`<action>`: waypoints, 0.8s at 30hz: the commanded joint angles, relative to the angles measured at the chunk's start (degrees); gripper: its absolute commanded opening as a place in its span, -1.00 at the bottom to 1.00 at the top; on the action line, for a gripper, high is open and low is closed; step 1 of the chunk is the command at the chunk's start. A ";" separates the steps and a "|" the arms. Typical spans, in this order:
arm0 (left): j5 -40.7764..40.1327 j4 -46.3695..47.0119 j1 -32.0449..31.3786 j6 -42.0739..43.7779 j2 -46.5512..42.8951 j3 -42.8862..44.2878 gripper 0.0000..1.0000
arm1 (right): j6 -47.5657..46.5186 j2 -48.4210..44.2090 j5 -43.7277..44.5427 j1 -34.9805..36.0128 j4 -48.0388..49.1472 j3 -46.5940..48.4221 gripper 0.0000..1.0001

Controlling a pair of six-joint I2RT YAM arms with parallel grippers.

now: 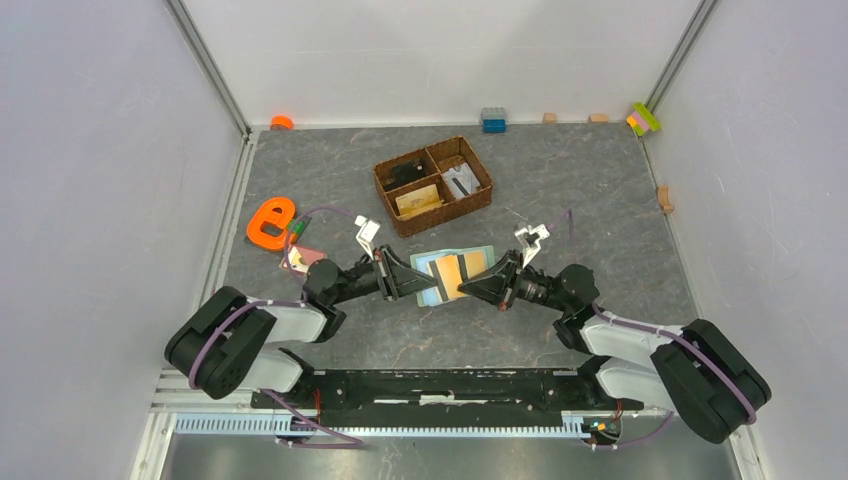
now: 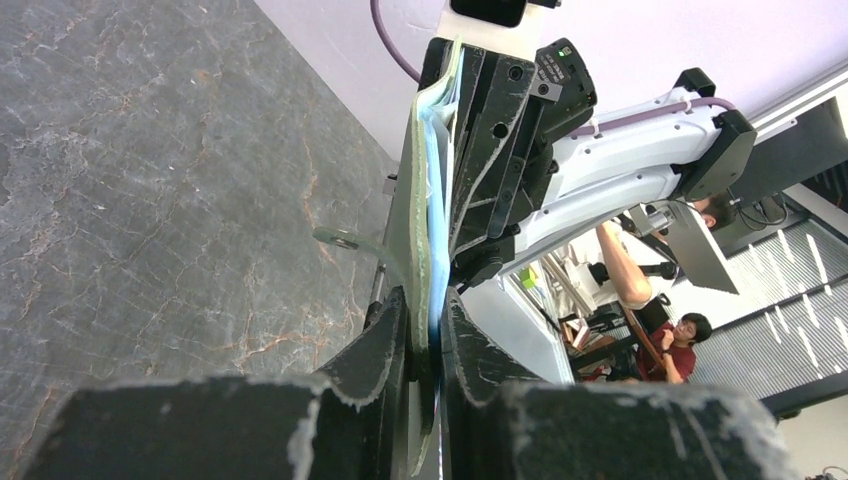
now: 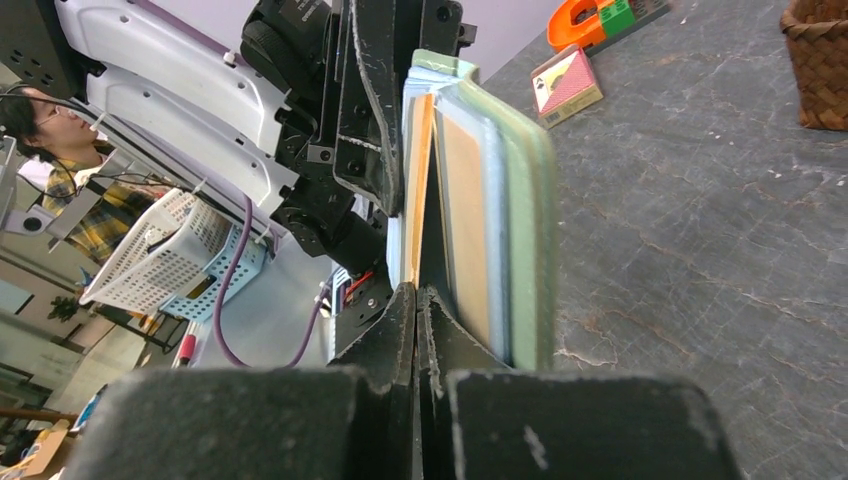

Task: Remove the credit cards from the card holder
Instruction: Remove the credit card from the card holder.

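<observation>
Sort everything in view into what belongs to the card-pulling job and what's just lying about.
Job: card holder, gripped by the left jaws; tan-orange credit card, pinched by the right jaws.
Lying about: wicker basket, orange e shape, blue block, coloured blocks.

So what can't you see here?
1. Top view: the left gripper and right gripper cover parts of the card holder, hiding how many credit cards are inside.
2. Right wrist view: edge-on, unclear whether a card is pinched.
3. Top view: basket contents too small.
</observation>
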 commanded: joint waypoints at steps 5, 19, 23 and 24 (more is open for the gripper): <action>-1.24 1.50 0.45 0.33 -3.14 -0.84 -0.91 | -0.55 -3.62 -0.38 -2.51 2.61 -1.96 -1.00; -2.35 -0.67 0.72 1.12 -4.45 -1.28 -0.96 | -0.73 -5.15 0.39 -4.20 2.14 -3.15 -1.00; -3.02 -2.48 0.83 1.83 -5.41 -1.54 -0.95 | -0.83 -5.28 0.48 -4.60 2.14 -3.28 -1.00; -3.15 -2.81 0.96 2.00 -5.64 -1.55 -0.95 | -0.92 -5.28 0.56 -4.68 2.07 -3.32 -1.00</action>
